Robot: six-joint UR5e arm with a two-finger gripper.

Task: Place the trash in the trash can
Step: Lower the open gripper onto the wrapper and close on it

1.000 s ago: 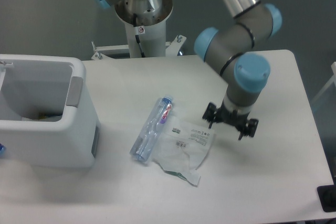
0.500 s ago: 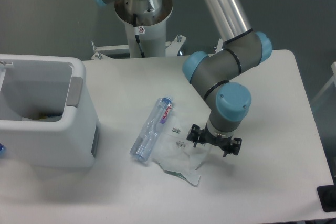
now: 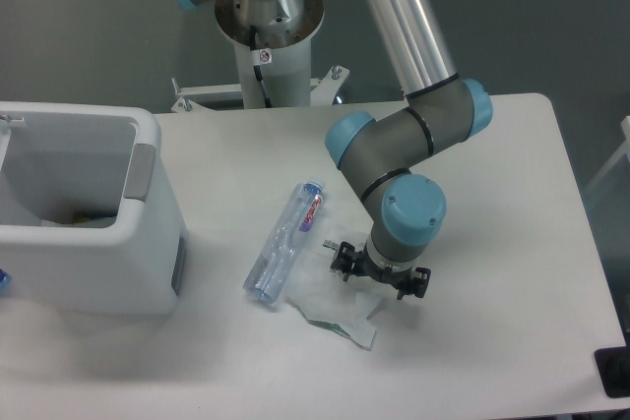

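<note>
**Gripper parked right over the bag, bottle lying beside it**

Since I'm going from the near edge back, first up is the white table (image 3: 512,341), and the closest task item on it is the thin clear plastic bag (image 3: 340,304). It lies flat and crumpled a bit right of the table's middle, with its nearest corner poking toward the camera and a small printed label just showing at its far edge.

The gripper (image 3: 380,278) sits directly over the far right part of that bag, pointing straight down. The fingers are spread wide, not grabbing the bag; the dark finger mounts stick out on either side.

Just left of the bag is the clear bottle (image 3: 285,240) with its red-and-blue label. It's lying on its side at a diagonal, the near end toward the left and the far end angled right. Its near end looks to be touching or overlapping the bag's left edge, though it's hard to be sure with all that clear plastic.

Well apart to the left stands the big white trash can (image 3: 148,272), open at the top, grey handle patch on the side facing the bottle. Something pale and yellowish sits at the bottom.

Farthest back, the arm (image 3: 404,140) climbs out of frame, and its base column (image 3: 271,36) stands beyond the table's far edge.
</note>
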